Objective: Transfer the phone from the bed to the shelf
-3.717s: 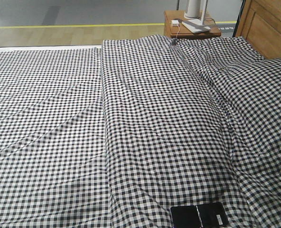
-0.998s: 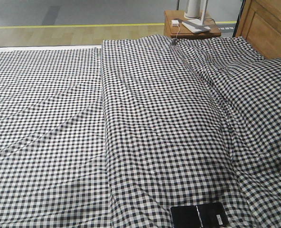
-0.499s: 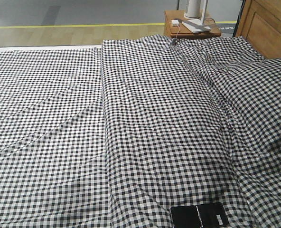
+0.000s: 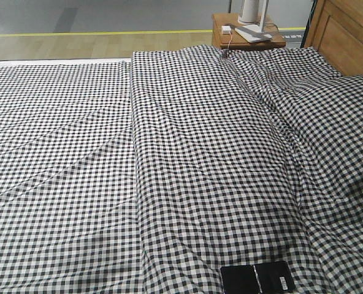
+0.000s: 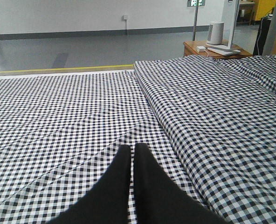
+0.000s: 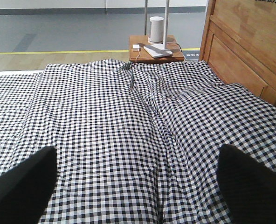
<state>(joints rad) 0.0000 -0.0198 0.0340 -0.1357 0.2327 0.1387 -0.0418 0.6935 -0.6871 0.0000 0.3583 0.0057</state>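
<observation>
Approach step: the phone (image 4: 257,277) lies flat on the bed (image 4: 187,153), clear of both hands; my left gripper (image 5: 132,149) is closed, and my right gripper (image 6: 137,154), spread wide, must next descend over it.

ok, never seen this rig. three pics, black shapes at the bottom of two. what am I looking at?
It is a two-armed robot on a mobile base, with three cameras. The front view looks down over a bed in checked cloth; the phone lies flat near the bottom edge, untouched. The other two pictures come from wrist cameras, so the black shapes are the robot's own fingers. The left gripper is shut and empty. The right gripper is wide open, also empty. Both hang over the cloth. Behind stand a wooden headboard and a small shelf.
</observation>
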